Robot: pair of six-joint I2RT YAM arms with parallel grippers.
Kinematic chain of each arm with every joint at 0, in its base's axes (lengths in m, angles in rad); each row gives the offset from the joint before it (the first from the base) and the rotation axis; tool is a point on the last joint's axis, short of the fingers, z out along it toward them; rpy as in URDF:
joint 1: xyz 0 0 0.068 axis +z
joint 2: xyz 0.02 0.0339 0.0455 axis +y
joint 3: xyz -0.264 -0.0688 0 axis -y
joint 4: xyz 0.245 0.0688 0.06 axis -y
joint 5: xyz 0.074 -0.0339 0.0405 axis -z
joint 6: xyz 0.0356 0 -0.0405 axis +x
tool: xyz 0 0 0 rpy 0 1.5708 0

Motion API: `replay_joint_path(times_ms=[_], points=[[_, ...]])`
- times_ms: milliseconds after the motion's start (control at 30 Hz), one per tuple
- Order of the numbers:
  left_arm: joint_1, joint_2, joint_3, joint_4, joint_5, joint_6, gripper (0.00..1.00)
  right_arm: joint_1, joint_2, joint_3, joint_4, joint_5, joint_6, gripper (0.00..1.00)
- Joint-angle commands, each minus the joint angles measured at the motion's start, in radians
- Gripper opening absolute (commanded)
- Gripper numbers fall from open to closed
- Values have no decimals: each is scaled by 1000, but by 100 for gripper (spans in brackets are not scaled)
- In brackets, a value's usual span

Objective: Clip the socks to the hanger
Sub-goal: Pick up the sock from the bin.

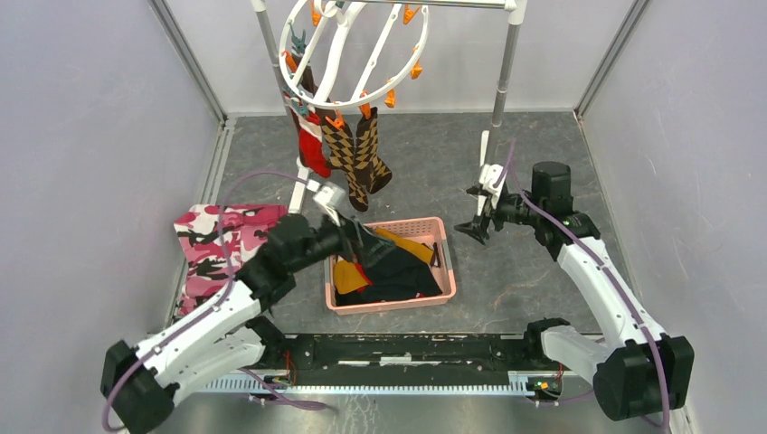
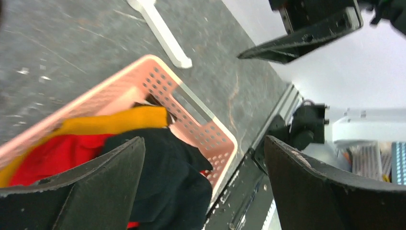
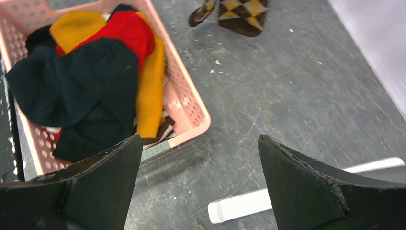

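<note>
The white round hanger hangs from the rack at the back. A red sock and two argyle socks are clipped to its near edge. More socks lie piled in the pink basket: a black one, a yellow one and a red one. My left gripper hovers open over the basket's left side, above the black sock, holding nothing. My right gripper stands open and empty over bare floor to the right of the basket. The argyle toes show at the top of the right wrist view.
A pink camouflage cloth lies on the floor left of the basket. The metal pole rack stands at the back, with one white foot under my right gripper and another beyond the basket. Grey walls close in both sides.
</note>
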Motion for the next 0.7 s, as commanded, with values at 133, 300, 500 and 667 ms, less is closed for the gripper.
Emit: replay_joint_path(times_ms=[133,300,500,667], points=[[-190,175,36,156,-315,121,100,35,58,-22,-91,-102,-249,98],[-167,265,192,123,-325,207,96,42,62,-30,-86,-85,-259,98],[-108,279,315,86,-182,236,94,57,79,-14,-112,-93,-265,98],[-63,244,325,76,-156,217,94,77,84,-5,-126,-92,-276,98]])
